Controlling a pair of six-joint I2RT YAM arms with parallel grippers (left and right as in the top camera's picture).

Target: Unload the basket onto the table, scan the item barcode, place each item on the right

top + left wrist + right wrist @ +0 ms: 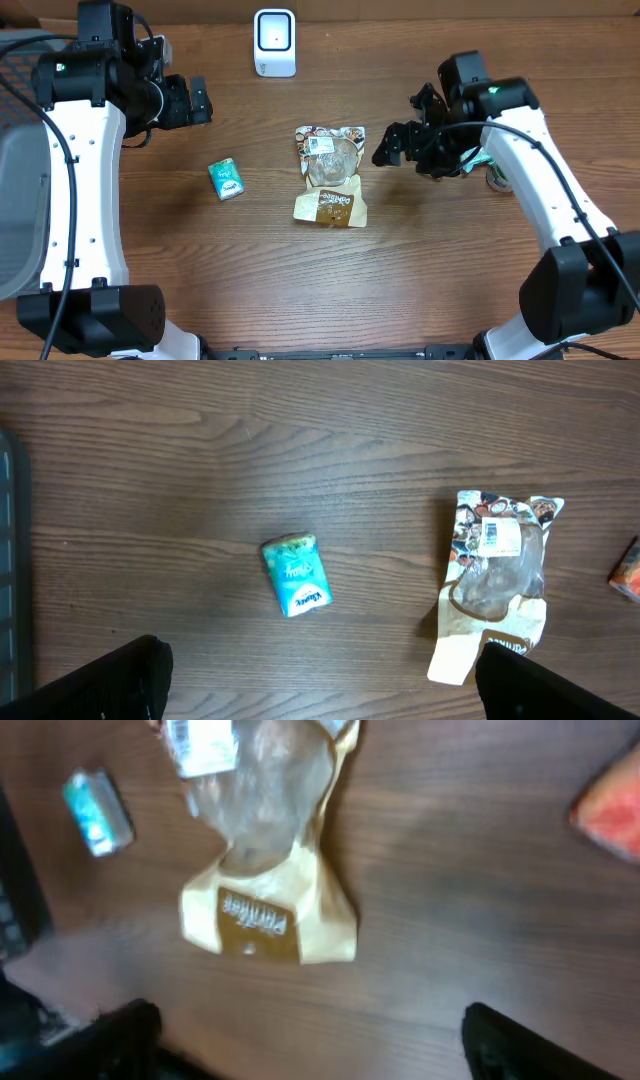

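Overhead, the snack bag (330, 175) lies flat on the table, well short of the scanner (274, 42) and a little to its right. Its white label (320, 145) faces the ceiling, not the scanner. Neither arm holds it. The right gripper (385, 145) hangs further right of the scanner than the bag does, jaws spread with nothing between them. The left gripper (198, 100) sits off to the scanner's left, jaws spread just as wide.

That bag looks thin and crinkly to me, so a pinch at one edge could let it droop or fold. The label might then crease or turn away from the scanner. A finger closing over the label would also block the read. The tissue pack (227, 180), left of the scanner and about as far out as the bag, could get grabbed by mistake.
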